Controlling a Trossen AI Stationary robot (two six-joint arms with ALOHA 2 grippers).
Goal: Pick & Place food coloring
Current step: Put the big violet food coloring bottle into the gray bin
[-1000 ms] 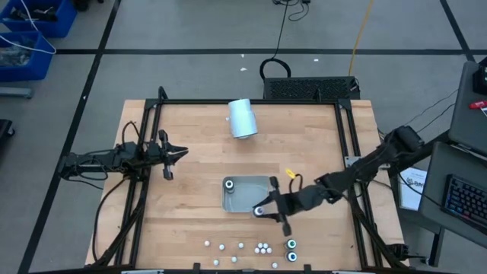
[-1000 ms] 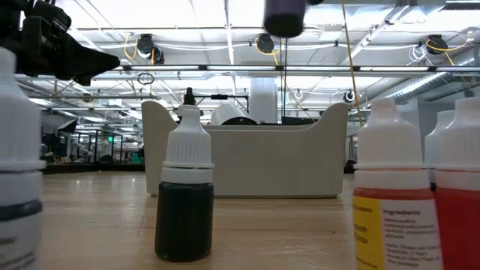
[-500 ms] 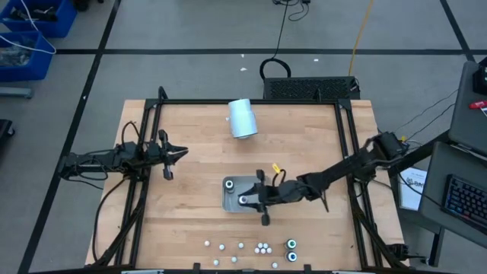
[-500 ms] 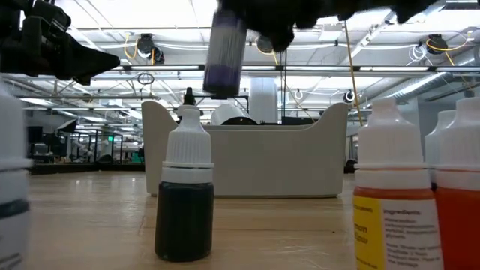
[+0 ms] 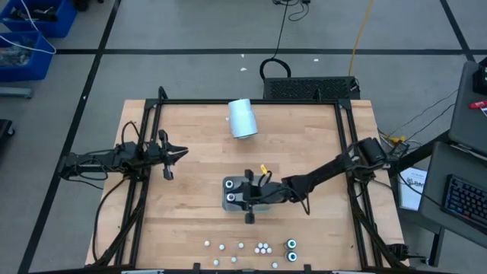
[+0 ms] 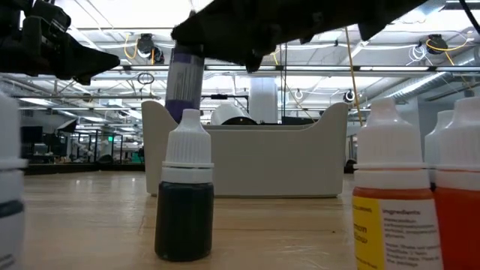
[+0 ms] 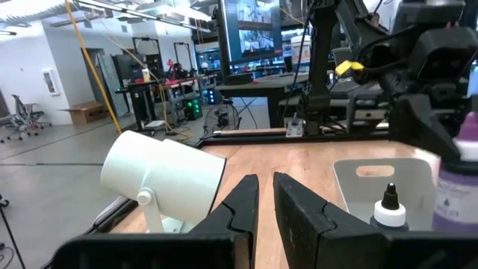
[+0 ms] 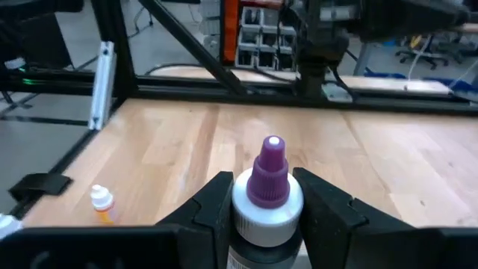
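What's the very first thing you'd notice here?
The right gripper holds a purple-capped bottle in the air above the grey tray in the middle of the table. A row of little bottles waits along the near edge, and a pale cylinder lies at the far side.

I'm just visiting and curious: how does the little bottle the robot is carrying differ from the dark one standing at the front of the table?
The carried bottle hangs in the air, gripped by the right hand above the grey tray; the dark bottle stands on the table, untouched. The carried bottle has a purple tip and purple contents; the standing one has a white cap and nearly black contents. Both are small, upright dropper bottles.
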